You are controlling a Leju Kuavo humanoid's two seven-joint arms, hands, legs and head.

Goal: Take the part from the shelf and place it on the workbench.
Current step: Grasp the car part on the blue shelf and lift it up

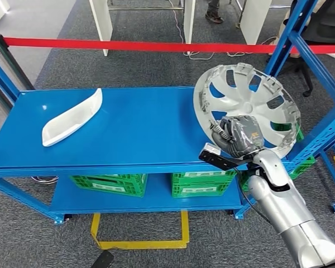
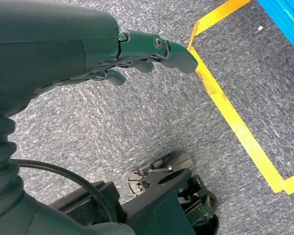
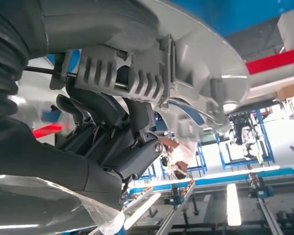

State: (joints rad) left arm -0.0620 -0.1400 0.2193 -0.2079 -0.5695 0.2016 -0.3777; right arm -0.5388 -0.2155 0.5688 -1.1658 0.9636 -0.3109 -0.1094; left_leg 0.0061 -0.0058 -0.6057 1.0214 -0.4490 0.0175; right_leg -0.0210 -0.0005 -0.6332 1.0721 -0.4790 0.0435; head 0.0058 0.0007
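A silver wheel cover [image 1: 247, 106] is tilted up over the right end of the blue workbench top [image 1: 128, 131], its ribbed back facing me. My right hand [image 1: 237, 137] grips its near rim. In the right wrist view the dark fingers [image 3: 112, 142] curl around the cover's grey ribbed edge [image 3: 138, 73]. A white curved part [image 1: 73, 118] lies flat on the left of the bench top. My left hand [image 2: 112, 54] hangs over grey carpet, its fingers held straight and holding nothing.
Green crates [image 1: 110, 184] sit on the bench's lower shelf. Blue shelf uprights [image 1: 321, 72] stand close on the right. Red barrier tape [image 1: 115, 44] crosses behind the bench. Yellow floor tape [image 1: 138, 243] marks the carpet in front.
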